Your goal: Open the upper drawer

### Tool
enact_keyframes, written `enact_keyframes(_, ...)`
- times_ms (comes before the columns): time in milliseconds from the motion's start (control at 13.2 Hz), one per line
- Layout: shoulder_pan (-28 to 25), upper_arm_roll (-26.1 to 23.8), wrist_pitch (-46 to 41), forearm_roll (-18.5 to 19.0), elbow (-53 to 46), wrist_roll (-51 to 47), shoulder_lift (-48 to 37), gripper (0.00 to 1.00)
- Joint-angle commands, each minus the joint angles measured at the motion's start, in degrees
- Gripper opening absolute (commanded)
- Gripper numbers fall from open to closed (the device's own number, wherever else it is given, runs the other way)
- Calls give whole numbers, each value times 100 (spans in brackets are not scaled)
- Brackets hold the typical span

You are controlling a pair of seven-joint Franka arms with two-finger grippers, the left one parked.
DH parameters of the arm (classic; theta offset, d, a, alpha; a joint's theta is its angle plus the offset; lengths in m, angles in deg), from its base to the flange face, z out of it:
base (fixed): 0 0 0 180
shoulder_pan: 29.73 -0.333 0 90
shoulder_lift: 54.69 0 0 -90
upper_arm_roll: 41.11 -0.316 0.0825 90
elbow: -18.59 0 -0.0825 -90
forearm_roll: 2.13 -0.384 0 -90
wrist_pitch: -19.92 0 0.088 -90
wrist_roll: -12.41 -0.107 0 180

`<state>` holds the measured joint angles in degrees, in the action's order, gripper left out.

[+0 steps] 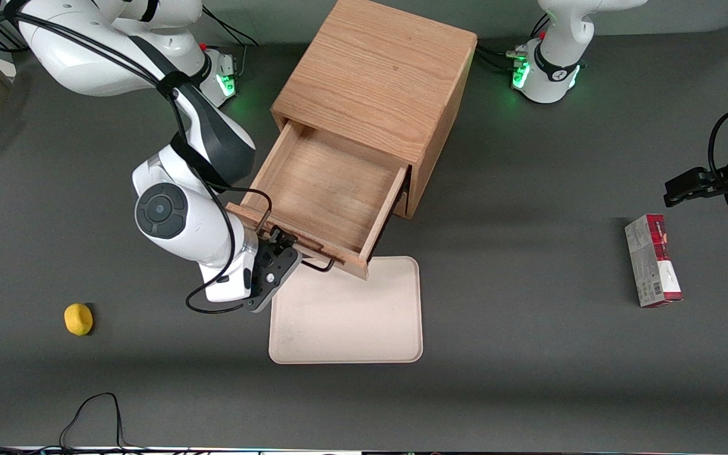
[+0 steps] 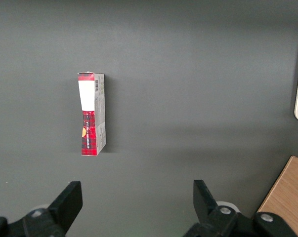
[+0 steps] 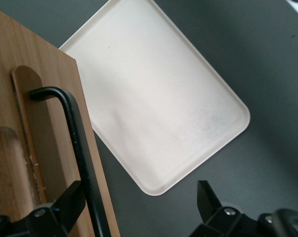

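The oak cabinet [image 1: 383,69] stands mid-table. Its upper drawer [image 1: 332,189] is pulled far out toward the front camera and its inside is bare. The lower drawer is hidden under it. My right gripper [image 1: 282,253] is at the drawer's front, at the end of the black wire handle [image 1: 316,265] toward the working arm. In the right wrist view the gripper [image 3: 139,192] is open with its fingers wide apart. The handle [image 3: 77,138] runs between them, close against the finger [image 3: 64,207] that lies over the drawer front [image 3: 20,59].
A beige tray [image 1: 348,309] lies on the table just nearer the front camera than the open drawer; it also shows in the right wrist view [image 3: 158,98]. A yellow lemon [image 1: 78,318] lies toward the working arm's end. A red box [image 1: 653,259] lies toward the parked arm's end.
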<state>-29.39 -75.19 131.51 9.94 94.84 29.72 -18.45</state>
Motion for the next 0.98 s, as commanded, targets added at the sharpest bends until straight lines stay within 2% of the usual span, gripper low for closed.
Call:
enact_keyframes(0, 176, 128, -85, 139, -565, -104, -20, 100)
enact_keyframes(227, 255, 742, -714, -19, -840, -149, -432, 100)
enact_keyframes(379, 273, 1662, -1514, -763, -622, -419, -1063, 100)
enact_keyframes(455, 238, 2103, -1596, -1106, -203, -735, -1475, 100)
enact_keyframes(530, 238, 2333, -1527, -1257, 324, -903, -1871, 100)
enact_keyframes(758, 238, 2835, -1360, -1276, 1511, -1387, -2847, 100)
enact_keyframes(909, 238, 2916, -1150, -1277, 2652, -2008, -3777, 100)
